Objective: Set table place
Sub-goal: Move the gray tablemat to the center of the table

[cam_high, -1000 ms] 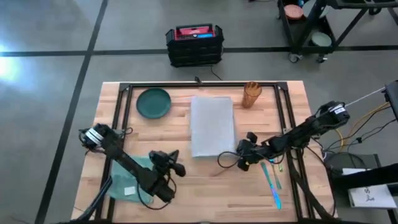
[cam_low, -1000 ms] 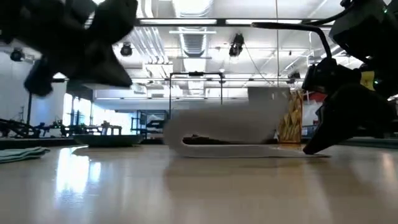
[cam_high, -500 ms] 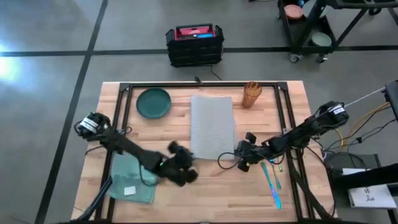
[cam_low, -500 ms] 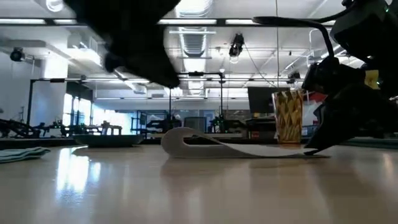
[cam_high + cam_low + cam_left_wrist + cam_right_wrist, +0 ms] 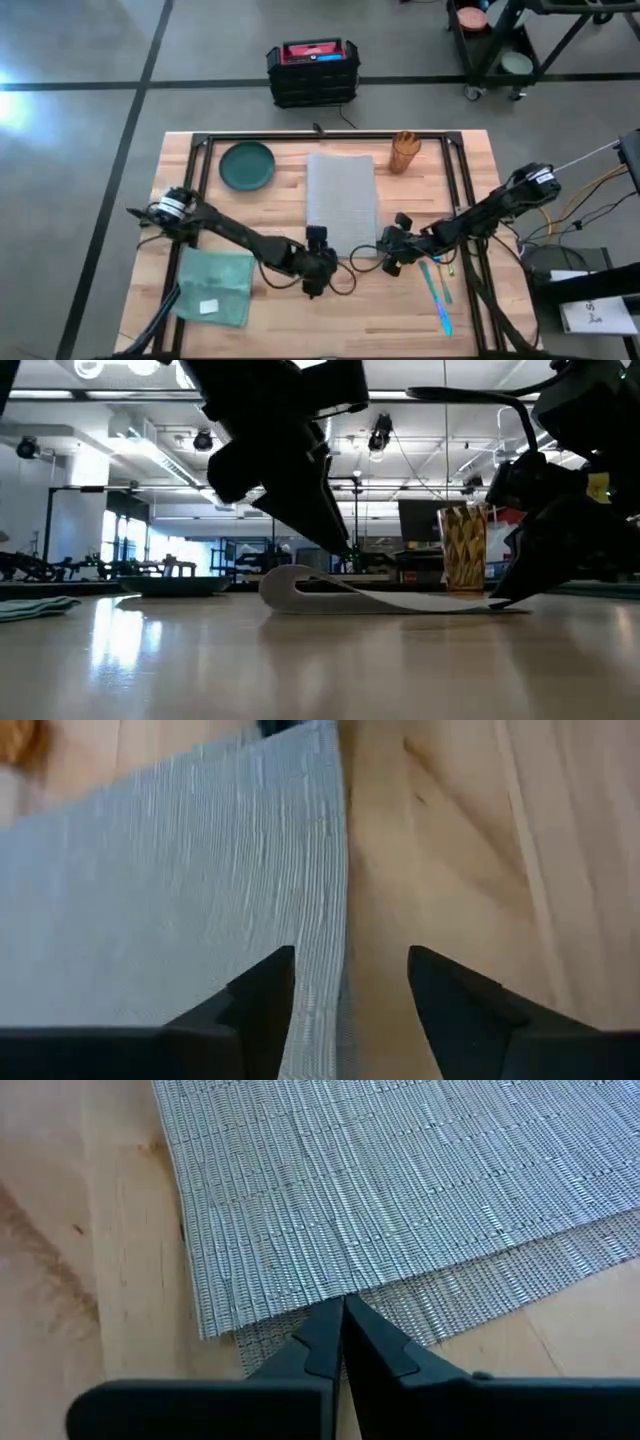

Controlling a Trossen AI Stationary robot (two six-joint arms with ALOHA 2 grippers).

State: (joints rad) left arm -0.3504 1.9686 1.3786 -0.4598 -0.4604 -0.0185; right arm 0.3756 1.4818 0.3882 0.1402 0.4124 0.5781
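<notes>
Right gripper [image 5: 342,1342] pinches the folded placemat [image 5: 341,201] corner; left gripper [image 5: 347,990], fingers spread astride the opposite edge, should grasp it next to unfold.

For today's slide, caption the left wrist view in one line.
Left tool, open, straddling the grey placemat's edge on the table.

No readable text, labels, brand names, numbers or signs appear in any of the four views of the table and the room, except an 'S' on a white object at the lower right of the high view

One placemat [image 5: 341,203], one green plate [image 5: 247,165], one teal napkin [image 5: 213,287], one table [image 5: 420,320].
</notes>
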